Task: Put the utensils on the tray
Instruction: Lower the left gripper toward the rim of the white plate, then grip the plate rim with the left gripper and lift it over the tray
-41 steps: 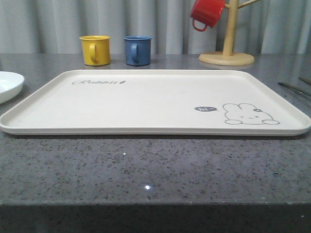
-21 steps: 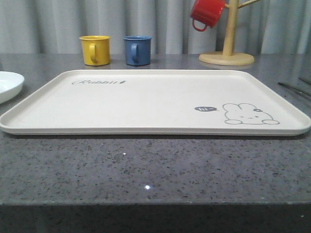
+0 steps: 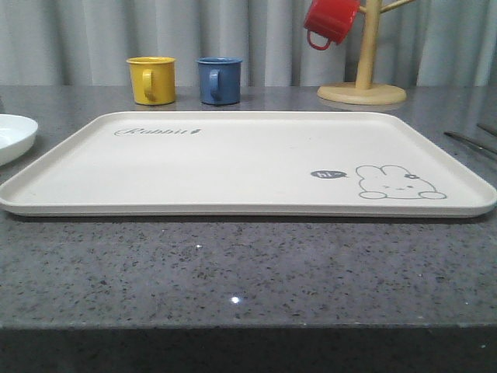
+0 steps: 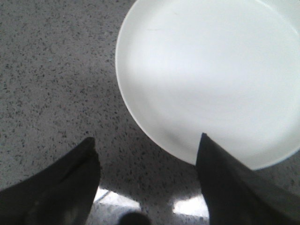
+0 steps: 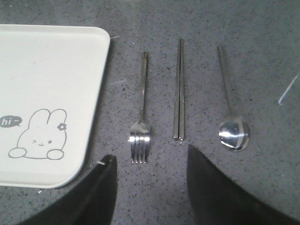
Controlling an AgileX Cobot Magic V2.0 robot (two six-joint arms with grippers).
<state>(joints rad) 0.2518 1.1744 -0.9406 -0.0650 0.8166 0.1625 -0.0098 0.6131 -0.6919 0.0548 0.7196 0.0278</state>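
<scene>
The cream tray (image 3: 233, 159) with grey "Rabbit" script and a rabbit drawing lies flat across the grey counter; its corner is in the right wrist view too (image 5: 51, 70). Beside that corner three steel utensils lie side by side on the counter: a fork (image 5: 142, 112), a pair of chopsticks (image 5: 179, 89) and a spoon (image 5: 229, 108). My right gripper (image 5: 151, 161) hovers open above the counter just short of the fork's tines, nothing between its fingers. My left gripper (image 4: 146, 147) is open over bare counter at the rim of a round white plate (image 4: 211, 75).
A yellow mug (image 3: 152, 79) and a blue mug (image 3: 218, 80) stand behind the tray. A red mug (image 3: 330, 21) hangs on a wooden mug tree (image 3: 363, 62) at the back right. The white plate's edge (image 3: 14, 136) sits left of the tray. Thin utensil ends (image 3: 470, 143) show at the far right.
</scene>
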